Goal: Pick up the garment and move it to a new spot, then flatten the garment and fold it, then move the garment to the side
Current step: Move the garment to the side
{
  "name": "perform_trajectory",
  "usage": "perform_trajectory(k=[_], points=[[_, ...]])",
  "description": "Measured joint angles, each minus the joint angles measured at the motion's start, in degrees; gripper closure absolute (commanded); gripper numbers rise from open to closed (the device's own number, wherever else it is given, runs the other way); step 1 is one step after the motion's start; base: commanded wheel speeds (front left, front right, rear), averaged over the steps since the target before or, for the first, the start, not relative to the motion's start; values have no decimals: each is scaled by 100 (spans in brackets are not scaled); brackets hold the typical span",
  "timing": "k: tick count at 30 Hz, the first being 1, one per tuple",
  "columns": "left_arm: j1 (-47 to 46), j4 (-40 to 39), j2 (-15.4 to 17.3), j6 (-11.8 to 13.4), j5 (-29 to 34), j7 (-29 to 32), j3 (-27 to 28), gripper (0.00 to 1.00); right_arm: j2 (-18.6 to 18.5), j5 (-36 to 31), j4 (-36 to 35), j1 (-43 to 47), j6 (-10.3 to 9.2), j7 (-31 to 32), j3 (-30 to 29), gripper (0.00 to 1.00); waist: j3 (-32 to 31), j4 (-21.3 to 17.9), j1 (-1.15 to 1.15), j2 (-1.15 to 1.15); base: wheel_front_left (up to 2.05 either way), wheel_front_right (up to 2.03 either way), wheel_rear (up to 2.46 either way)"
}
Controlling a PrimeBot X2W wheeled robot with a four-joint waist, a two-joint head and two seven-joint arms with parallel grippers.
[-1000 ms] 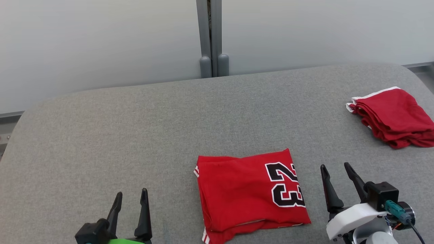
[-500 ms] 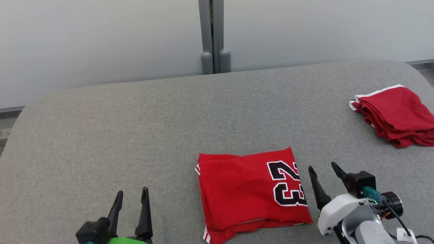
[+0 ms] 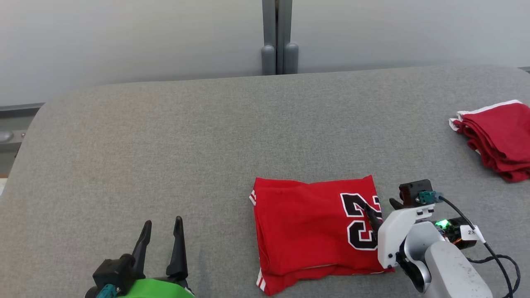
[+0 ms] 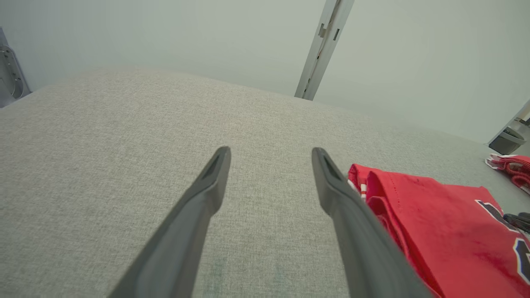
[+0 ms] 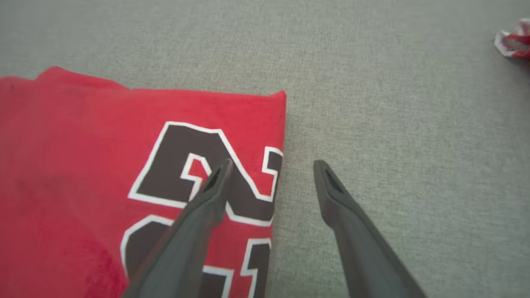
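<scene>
Whereas a second ago the right gripper (image 5: 273, 165) stood clear off the right edge of the folded garment (image 3: 310, 231), it has since swung in across that edge. Its jaws are spread wide and hold nothing, with one long dark finger (image 5: 194, 223) above the black numeral (image 5: 178, 145) and the other above bare cloth just right of the garment. Off the garment's left side, the left gripper (image 3: 162, 221) keeps its earlier place, its tapered fingers parted and empty. The head camera has turned meanwhile, so the whole head view has slid sideways. The garment itself lies where it lay, a soft red knit folded into a rough rectangle. It has shallow creases, stacked layers along its left edge, white striped trim (image 3: 252, 198) at the left corners and a white-outlined "23" at its right end. Under it spreads a grey table cover (image 3: 165, 145) of coarse woven, felt-like texture with rounded far corners. Well apart to the garment's far right sits a second red bundle (image 3: 501, 136), loosely layered and edged in white. Behind the garment, past the far edge of the cover, a grey metal post (image 3: 278, 33) with two rounded caps at its foot stands between smooth, pale wall panels (image 3: 124, 37).
</scene>
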Motion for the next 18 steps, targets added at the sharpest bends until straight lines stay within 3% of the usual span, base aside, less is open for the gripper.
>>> perform_trajectory(k=[5,12,13,14,16,18], points=[[-91,-14,0,4,0,0,8,0,0,407,260,-83,0,458,65,0,151,138,0,0,0,0,0],[-149,-19,-1,5,0,0,14,0,-30,559,491,-231,-4,534,148,0,296,269,0,0,0,0,0],[-160,-20,-1,5,0,0,15,0,-33,575,501,-246,-5,533,174,14,308,274,0,0,0,0,0],[-165,-25,-1,5,0,0,18,0,-40,612,513,-266,-7,531,219,65,321,276,0,0,0,0,0],[-166,-34,-1,5,0,0,8,0,-52,619,519,-318,-7,503,336,100,339,264,0,0,0,0,0],[-183,-56,0,7,1,0,-4,0,-27,548,522,-368,-5,445,420,100,360,229,0,0,0,0,0]])
